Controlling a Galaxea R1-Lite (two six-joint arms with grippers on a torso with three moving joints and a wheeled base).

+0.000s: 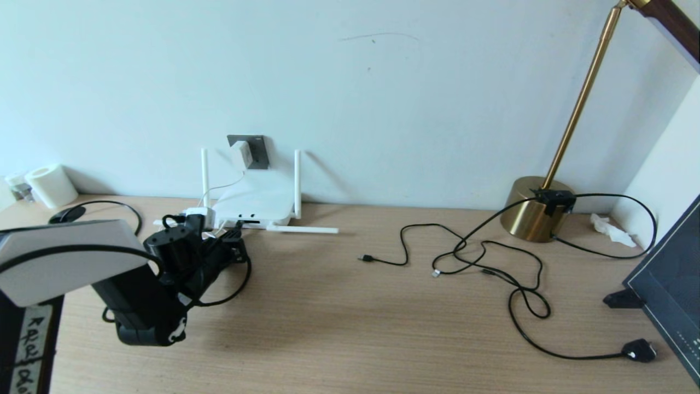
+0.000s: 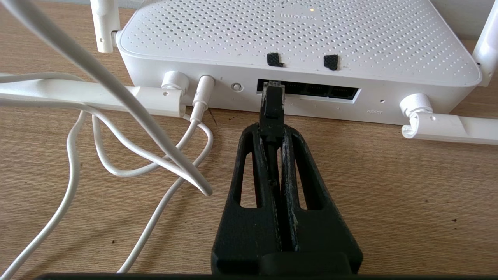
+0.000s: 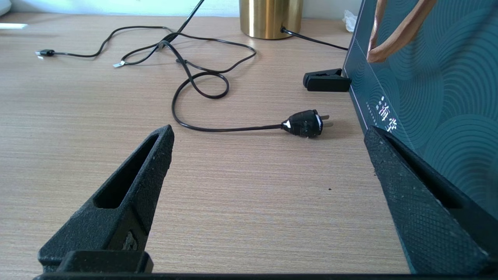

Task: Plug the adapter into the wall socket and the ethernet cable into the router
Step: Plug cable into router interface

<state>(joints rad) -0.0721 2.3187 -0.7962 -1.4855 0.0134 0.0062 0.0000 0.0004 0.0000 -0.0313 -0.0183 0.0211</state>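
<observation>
Desk (image 1: 339, 328): a wooden top set against a pale wall; everything rests on it or hangs just above its back edge.
Router (image 1: 252, 207): placed at the back edge, left of the middle, with its port side turned toward the front edge; two antennas are raised and two are folded flat on the wood.
Wall socket (image 1: 256, 151): fixed on the wall just above the router; the adapter (image 1: 240, 155) is already seated in it, and its thin white cord (image 2: 116, 155) is run down to the router's round power jack.
Left gripper (image 2: 272, 130): held low over the desk directly in front of the port row and clamped tight on the ethernet cable (image 2: 273, 102) just behind its plug.
Key relation: the plug's long axis is lined up with the closed fingers and aimed straight at the router; its clear tip is seen at the mouth of the leftmost port, and full seating is judged not yet reached. A short straight push toward the back edge is what is called for.
Nearer arm: the left one, by far.
Right gripper (image 3: 268, 163): parked near the right edge with its fingers spread wide and nothing between them.
</observation>
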